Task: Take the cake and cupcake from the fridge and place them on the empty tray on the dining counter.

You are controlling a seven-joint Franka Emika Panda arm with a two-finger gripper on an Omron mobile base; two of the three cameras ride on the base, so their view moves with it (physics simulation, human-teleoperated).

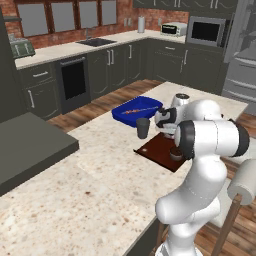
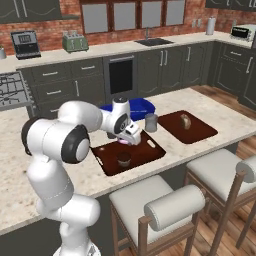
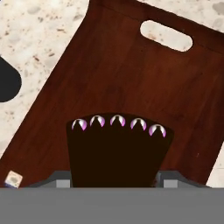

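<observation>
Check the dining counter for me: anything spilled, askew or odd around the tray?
Nothing looks spilled or damaged. The round brown cupcake stands upright on the dark reddish-brown rectangular tray. The pincer holds the dark-topped, pink-sided cake slice over that tray, not yet set down. The tray lies parallel to the beige speckled counter's edge.

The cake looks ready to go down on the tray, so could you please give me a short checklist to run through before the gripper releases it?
1. Cake held between the gripper fingers: ok.
2. Tray directly under the cake, seen in the hand view: ok.
3. Cupcake already on the tray, apart from the cake: ok.
4. Drop spot on the tray bare: ok.
5. Grey cup beside the tray, off its surface: ok.
6. Cake touching the tray yet: cannot tell.
</observation>
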